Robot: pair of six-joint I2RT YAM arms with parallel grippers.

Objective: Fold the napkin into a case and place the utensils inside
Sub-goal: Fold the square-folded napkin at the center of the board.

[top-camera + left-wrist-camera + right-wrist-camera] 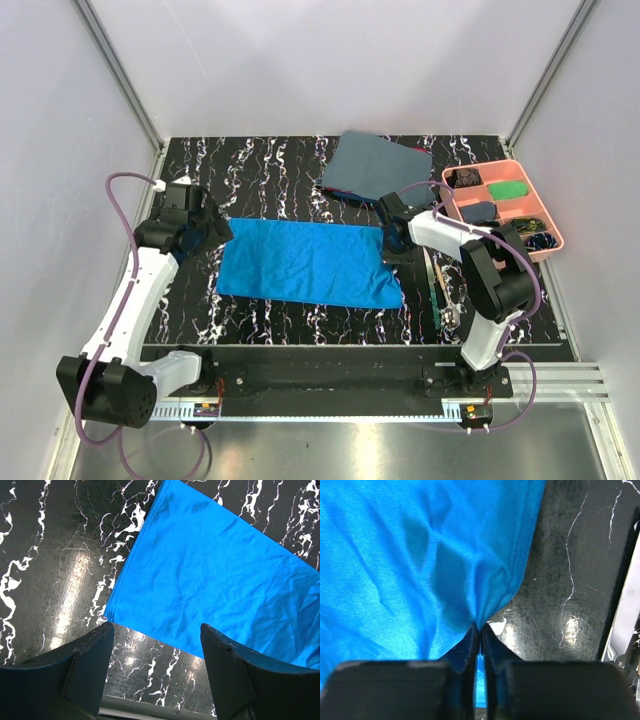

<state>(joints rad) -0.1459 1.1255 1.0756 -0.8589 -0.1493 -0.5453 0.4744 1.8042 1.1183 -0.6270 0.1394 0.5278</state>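
Note:
The bright blue napkin lies flat as a wide rectangle in the middle of the black marbled table. My right gripper is at the middle of its right edge, and in the right wrist view the gripper is shut on a pinched-up fold of the napkin. My left gripper hovers open at the napkin's far left corner. In the left wrist view the napkin is just beyond the gripper, untouched. The utensils, one green-handled, lie right of the napkin. A case is not in view.
A dull grey-blue cloth lies at the back, just behind my right gripper. A pink compartment tray with small items stands at the back right. White walls enclose the table on three sides.

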